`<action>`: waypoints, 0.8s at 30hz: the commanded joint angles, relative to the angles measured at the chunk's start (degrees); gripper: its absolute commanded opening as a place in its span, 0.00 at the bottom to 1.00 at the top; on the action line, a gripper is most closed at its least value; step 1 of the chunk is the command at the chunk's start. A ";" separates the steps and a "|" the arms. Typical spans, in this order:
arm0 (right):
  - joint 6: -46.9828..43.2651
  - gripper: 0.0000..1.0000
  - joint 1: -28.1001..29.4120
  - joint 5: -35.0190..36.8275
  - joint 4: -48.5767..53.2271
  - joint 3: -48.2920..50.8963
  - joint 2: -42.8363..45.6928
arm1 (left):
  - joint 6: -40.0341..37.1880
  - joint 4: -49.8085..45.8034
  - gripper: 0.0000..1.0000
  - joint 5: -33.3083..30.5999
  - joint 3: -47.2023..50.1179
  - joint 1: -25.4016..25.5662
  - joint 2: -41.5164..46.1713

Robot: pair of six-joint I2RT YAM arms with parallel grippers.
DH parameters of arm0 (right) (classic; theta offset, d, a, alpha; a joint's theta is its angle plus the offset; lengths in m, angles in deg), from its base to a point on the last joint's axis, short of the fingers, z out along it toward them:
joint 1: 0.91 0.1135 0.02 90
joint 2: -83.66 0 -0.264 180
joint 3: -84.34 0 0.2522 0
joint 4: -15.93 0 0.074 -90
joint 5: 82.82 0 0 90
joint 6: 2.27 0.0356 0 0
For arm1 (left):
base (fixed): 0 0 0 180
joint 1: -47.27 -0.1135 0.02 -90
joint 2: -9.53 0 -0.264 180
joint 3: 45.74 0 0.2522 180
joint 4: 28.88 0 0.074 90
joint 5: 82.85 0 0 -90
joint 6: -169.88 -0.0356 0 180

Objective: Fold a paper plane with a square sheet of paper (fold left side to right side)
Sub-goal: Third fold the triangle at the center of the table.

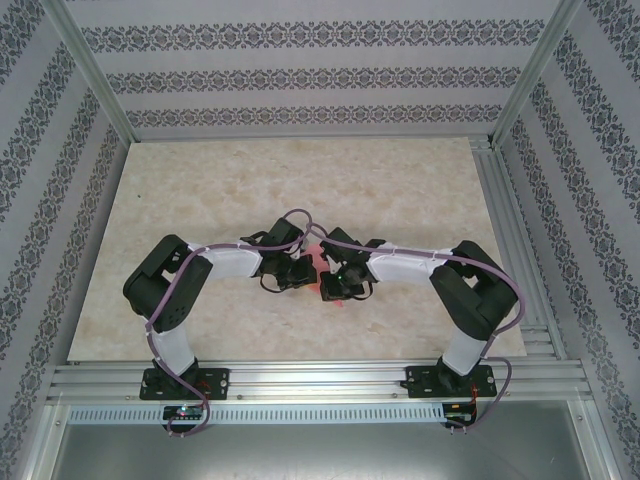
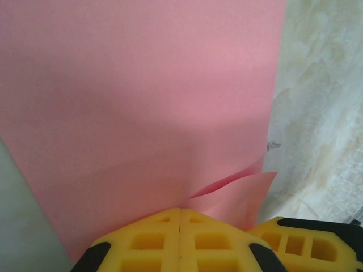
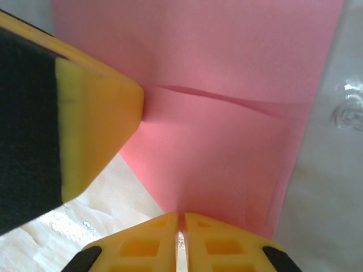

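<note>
The square sheet of paper (image 2: 142,85) is plain pinkish-red; from above, a sliver of it (image 1: 317,258) shows between the two wrists at the table's middle. My left gripper (image 2: 180,209) has its yellow fingers pressed together at the sheet's near edge, where a loose flap (image 2: 244,187) lifts away from the main layer. My right gripper (image 3: 182,215) is closed to a thin slit on another edge of the sheet (image 3: 227,153). A shallow crease (image 3: 221,97) crosses the paper. The left gripper's yellow fingertip (image 3: 96,113) touches the sheet at that crease's left end.
Beige marbled tabletop (image 1: 400,190) lies around the paper, walled by patterned panels and metal frame posts (image 1: 95,70). Both arms (image 1: 220,262) (image 1: 410,265) reach inward from their bases on the aluminium rail (image 1: 320,380) at the near edge. The right gripper's finger (image 2: 309,238) sits close beside the left one.
</note>
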 commanded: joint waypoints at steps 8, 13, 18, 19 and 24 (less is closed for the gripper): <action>3.73 0.12 -3.54 -3.14 -3.14 9.14 5.62 | -1.51 -4.79 0.01 -6.33 1.91 0.29 -4.38; 3.88 0.13 -4.03 -3.04 -1.78 11.84 7.76 | -1.53 -5.02 0.01 -6.63 1.90 0.30 -4.34; 3.04 0.12 -3.14 -2.72 1.63 12.83 9.50 | -1.73 -5.30 0.01 -6.75 1.57 0.21 -4.36; 2.85 0.12 -2.87 -2.43 2.38 12.70 9.61 | -1.82 -5.43 0.01 -6.79 1.42 0.25 -4.43; 2.75 0.13 -2.68 -1.38 3.65 13.83 10.34 | -1.96 -5.88 0.01 -6.92 1.03 0.22 -4.40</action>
